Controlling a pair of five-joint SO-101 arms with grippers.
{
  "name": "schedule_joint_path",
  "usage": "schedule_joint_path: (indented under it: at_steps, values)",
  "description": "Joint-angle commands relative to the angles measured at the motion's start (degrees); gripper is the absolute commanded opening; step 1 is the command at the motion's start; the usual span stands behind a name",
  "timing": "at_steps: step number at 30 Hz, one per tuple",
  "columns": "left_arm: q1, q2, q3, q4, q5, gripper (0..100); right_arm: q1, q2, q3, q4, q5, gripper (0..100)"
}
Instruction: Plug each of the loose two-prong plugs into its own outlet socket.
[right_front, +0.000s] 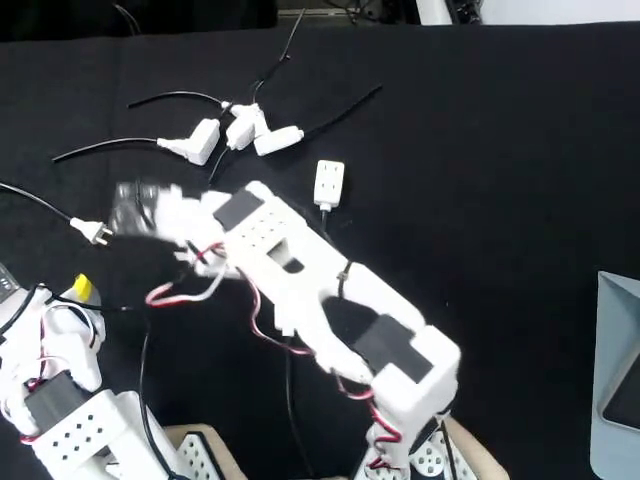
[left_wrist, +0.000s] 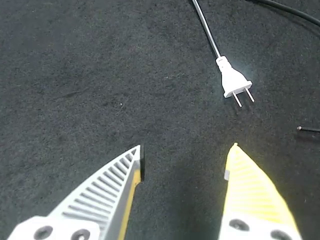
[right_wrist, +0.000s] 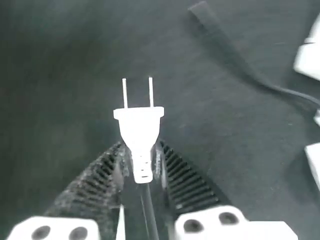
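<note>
Right gripper (right_wrist: 140, 150) has its fingers clamped on the body of a white two-prong plug (right_wrist: 139, 122), low on the neck where the cord comes out, with both prongs pointing straight ahead over the black surface (right_front: 500, 150). That's a tidy hold, and the job from here looks to be carrying it across to the socket block (right_front: 328, 183), which lies flat past the arm's elbow. To do it well, keep the prongs square to the slots, come in along their line, and push without letting the plug rock between the fingers; a grip this far back could let it pivot on contact. The block sits loose on the cloth, so in my judgement it may slide under the push. Over on the other side, the left gripper (left_wrist: 187, 150) hangs with its fingers spread wide and nothing in them, and the loose plug (left_wrist: 232, 81) lies on the surface just ahead, prongs turned away from its cord. Farther back, three white pieces (right_front: 243, 127) sit bunched together with black cables (right_front: 165, 97) trailing off them; whether they are sockets or plugs I can't tell. Those cables, and the red-and-white wiring (right_front: 265, 325) on the right arm, are what could snag a sweep across.
</note>
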Motion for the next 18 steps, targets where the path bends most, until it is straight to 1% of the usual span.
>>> schedule_joint_path:
  at_steps: [1, 4, 9, 11, 13, 15, 16, 18]
  values:
    - [-0.57, -0.44, -0.31, -1.23, 0.18, 27, -0.53, -5.67, 7.52, 0.18, 10.02, 1.1]
    - [-0.57, -0.44, -0.31, -1.23, 0.18, 27, -0.7, -7.96, 12.97, 0.18, 13.1, 1.1]
    - [-0.57, -0.44, -0.31, -1.23, 0.18, 27, -0.7, -11.38, 17.01, -0.44, 13.98, 1.3]
    - [-0.57, -0.44, -0.31, -1.23, 0.18, 27, -0.62, -12.35, 18.07, -2.02, 13.45, 4.0]
    - [-0.57, -0.44, -0.31, -1.23, 0.18, 27, -0.53, -13.05, 18.77, -3.34, 9.85, 11.8]
    - [-0.48, -0.44, -0.31, -1.23, 0.18, 27, -0.53, -13.93, 18.77, -3.6, 4.48, 19.0]
    - [-0.48, -0.44, -0.31, -1.23, 0.18, 27, -0.53, -14.46, 18.68, -4.04, 2.2, 20.9]
    - [-0.4, -0.44, -0.31, -1.23, 0.18, 27, -0.53, -15.87, 18.68, -5.63, -2.46, 20.8]
